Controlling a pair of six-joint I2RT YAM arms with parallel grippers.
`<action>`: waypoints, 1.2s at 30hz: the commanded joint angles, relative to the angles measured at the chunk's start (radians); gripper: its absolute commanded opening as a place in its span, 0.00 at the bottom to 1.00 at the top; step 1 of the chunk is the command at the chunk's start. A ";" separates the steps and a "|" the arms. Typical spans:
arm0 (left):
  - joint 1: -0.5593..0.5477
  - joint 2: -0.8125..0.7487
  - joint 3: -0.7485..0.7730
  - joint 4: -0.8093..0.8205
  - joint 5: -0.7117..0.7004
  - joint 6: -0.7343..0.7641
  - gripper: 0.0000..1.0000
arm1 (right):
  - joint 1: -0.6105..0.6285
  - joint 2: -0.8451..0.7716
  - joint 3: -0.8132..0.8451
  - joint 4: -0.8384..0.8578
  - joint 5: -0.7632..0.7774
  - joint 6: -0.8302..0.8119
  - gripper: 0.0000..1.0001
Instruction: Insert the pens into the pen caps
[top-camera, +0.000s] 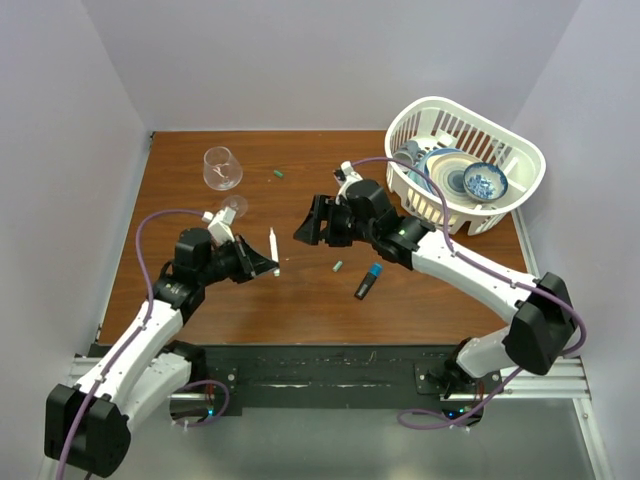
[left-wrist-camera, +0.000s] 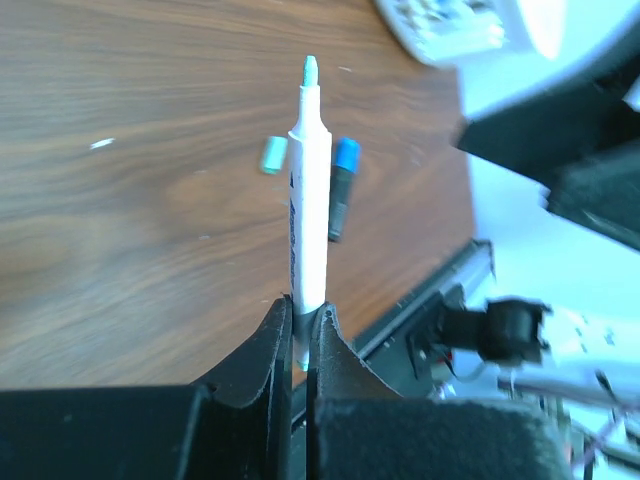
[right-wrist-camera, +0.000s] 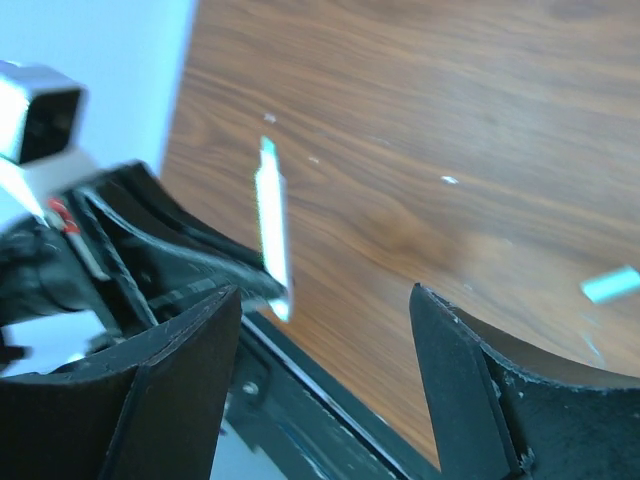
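The left end effector (left-wrist-camera: 304, 318) is clamped on the tail of a white pen (left-wrist-camera: 310, 190), which stands out past the fingertips with its green tip bare, left of centre in the top view; the right end effector (right-wrist-camera: 325, 295) stands wide open with nothing between its jaws, just right of that pen. We judge the main risk to be the grip itself; held so near its end, the pen has a long free length and may swing or slip between the fingers once its tip is pressed into a cap. The nearest green cap (top-camera: 338, 266) lies flat on the worktop (top-camera: 300, 300) at the middle of the top view, and so small a tube may roll or squirt away as the open jaws close on it; the two arms are also near each other and could knock together. A second green cap (top-camera: 277, 173) lies well apart in the upper middle, near a wine glass (top-camera: 222, 167). We cannot tell whether the blue cap (top-camera: 376, 270) is seated on the black marker (top-camera: 363, 289) or only touching it; we find no other white pen; which end of either green cap is open is too small to make out; the right wrist view is blurred; the basket (top-camera: 520, 150) hides part of its contents.
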 joint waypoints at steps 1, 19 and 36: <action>-0.009 -0.005 -0.008 0.172 0.171 0.029 0.00 | -0.001 0.040 0.042 0.124 -0.081 0.034 0.69; -0.015 0.035 -0.029 0.308 0.285 -0.017 0.00 | 0.045 0.123 0.087 0.164 -0.123 0.038 0.35; -0.015 0.138 -0.017 0.463 0.349 -0.064 0.38 | 0.046 0.095 0.005 0.297 -0.207 0.117 0.00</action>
